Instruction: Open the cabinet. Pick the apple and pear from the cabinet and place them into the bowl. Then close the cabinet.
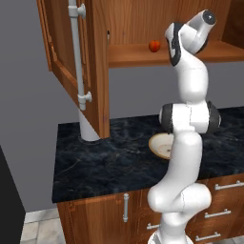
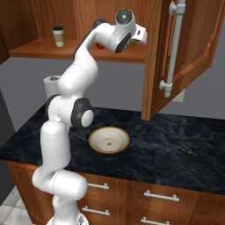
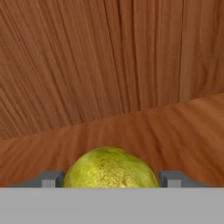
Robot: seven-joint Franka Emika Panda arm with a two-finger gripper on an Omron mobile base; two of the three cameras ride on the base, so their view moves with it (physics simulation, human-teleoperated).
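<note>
Between our claw's (image 3: 111,179) two dark finger tips sits the roundish yellow-green pear (image 3: 109,168), resting on the reddish-brown wooden shelf of the open wall cabinet (image 3: 131,87). To do this pick well, we judge we should keep the fruit centred, finish the squeeze until both pads press its widest part, then lift slightly before drawing back past the shelf edge, so it does not roll away.

We see a tip flanking each side of the pear, the jaws fairly wide and close beside the skin. Whether the pads already touch it we cannot tell, so we do not call it held.

Further out along the same shelf, on the far side of our forearm from the claw, the small round red apple (image 1: 154,45) waits, well apart from the pear. Below the claw, on the dark speckled stone counter (image 2: 176,140), lies the shallow tan-rimmed bowl with a cream inside (image 2: 109,139), with no fruit in it. Beside the claw hangs the swung-out door with its long pale grey bar handle (image 2: 174,48).
</note>
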